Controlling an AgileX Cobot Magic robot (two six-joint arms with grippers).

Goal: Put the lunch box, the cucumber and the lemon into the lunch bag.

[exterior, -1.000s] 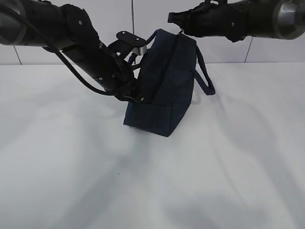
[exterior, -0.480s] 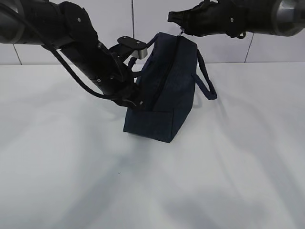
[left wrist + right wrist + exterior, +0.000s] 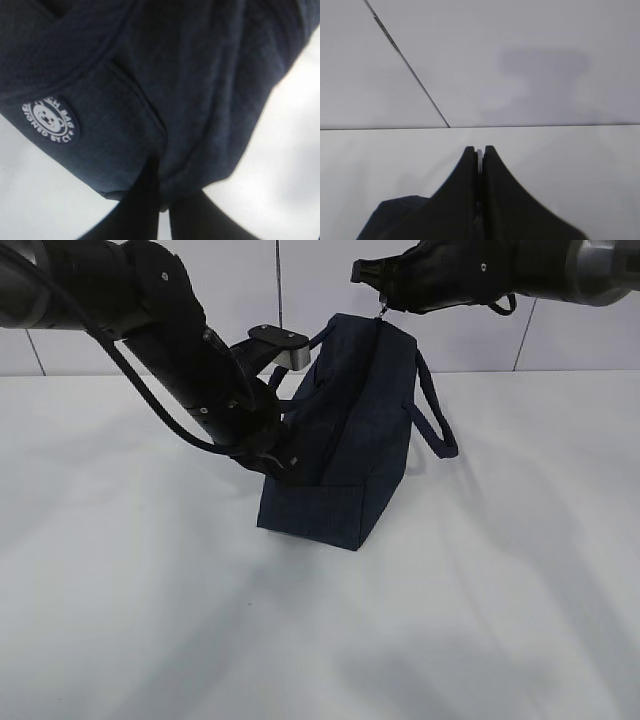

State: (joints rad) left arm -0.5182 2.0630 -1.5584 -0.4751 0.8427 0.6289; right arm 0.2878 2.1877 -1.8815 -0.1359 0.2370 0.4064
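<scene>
The exterior view looks down at a slant across the white table (image 3: 150, 620) toward the tiled wall (image 3: 300, 280). Both wrist views sit close, sharing the navy lunch bag (image 3: 345, 440).

The dark blue lunch bag (image 3: 345, 440) stands on the white table (image 3: 150, 620). The left gripper (image 3: 285, 465) pinches its side. The right gripper (image 3: 375, 290) holds the zipper pull (image 3: 381, 313) on top.

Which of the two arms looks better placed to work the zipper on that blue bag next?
The right. Its gripper is shut on the metal zipper ring at the top corner of the lunch bag. The left gripper is pinching fabric low on the bag's side, probably steadying it.
</scene>
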